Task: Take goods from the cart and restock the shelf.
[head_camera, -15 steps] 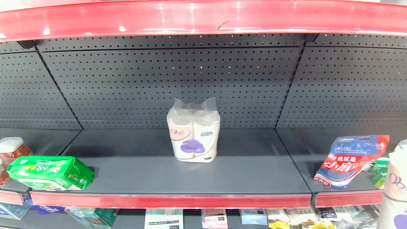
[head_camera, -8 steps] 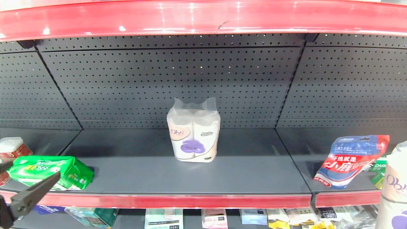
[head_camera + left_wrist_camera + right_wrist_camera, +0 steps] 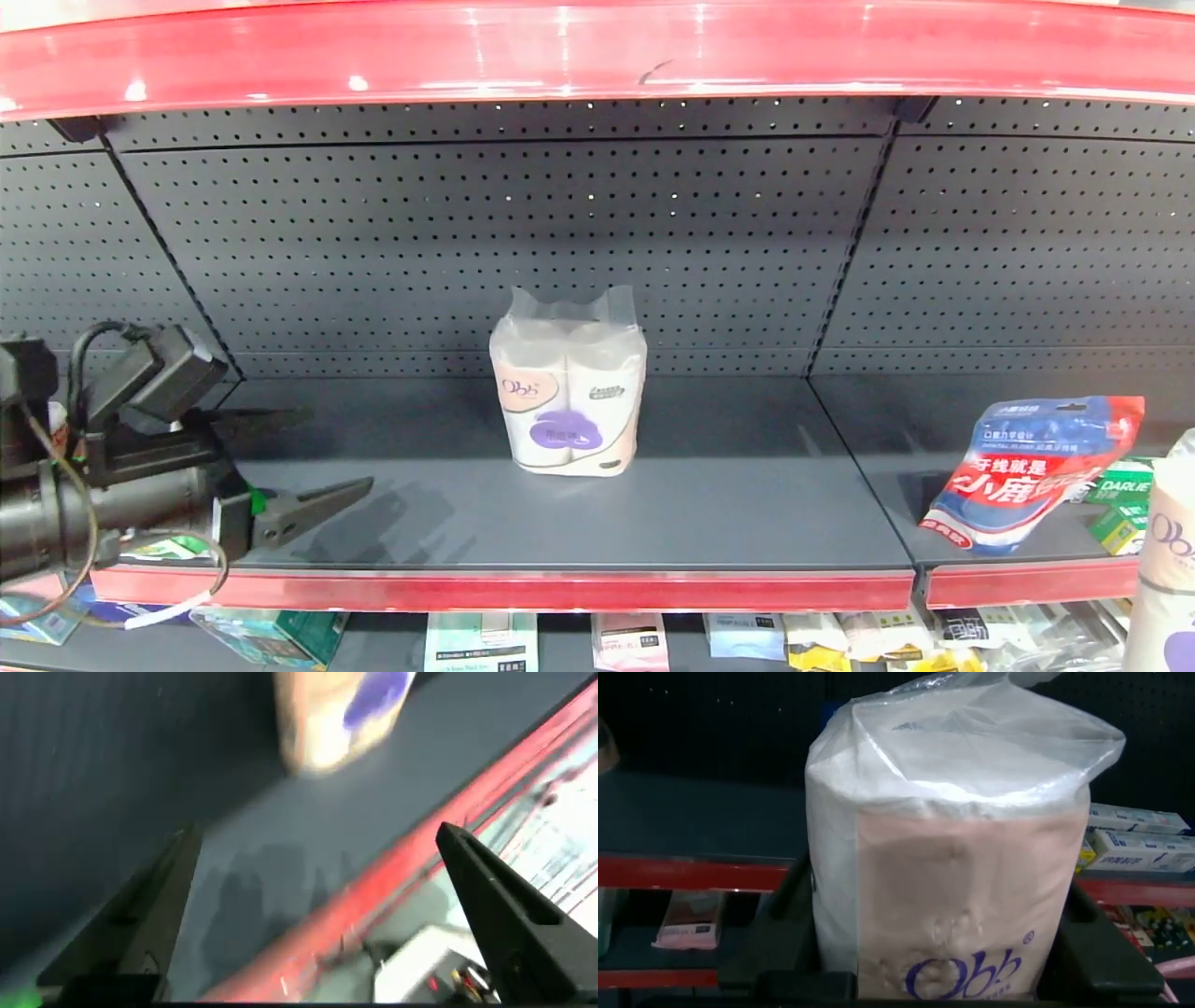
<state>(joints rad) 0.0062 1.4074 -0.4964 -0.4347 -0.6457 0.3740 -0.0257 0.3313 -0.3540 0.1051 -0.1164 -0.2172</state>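
A pack of toilet rolls [image 3: 568, 392], white with a purple label, stands upright in the middle of the dark grey shelf [image 3: 728, 504]. My left gripper [image 3: 338, 448] is open over the shelf's left part, pointing toward that pack and well short of it. In the left wrist view the left gripper [image 3: 318, 833] has nothing between its fingers [image 3: 140, 924], and the pack [image 3: 341, 714] is a blur beyond them. A second pack of toilet rolls [image 3: 962, 877] is clamped in my right gripper [image 3: 938, 882]; this second pack [image 3: 1167, 579] shows at the head view's lower right edge.
A blue and red pouch [image 3: 1027, 471] and green boxes [image 3: 1120, 495] lie on the shelf's right section. The red front lip [image 3: 504, 590] runs along the shelf edge, with small goods [image 3: 481, 639] on the level below. Another red shelf [image 3: 597, 51] hangs overhead.
My left arm has come up from the lower left and now stretches over the shelf's left end, covering the green pack there. The held pack at the right edge sits slightly lower.
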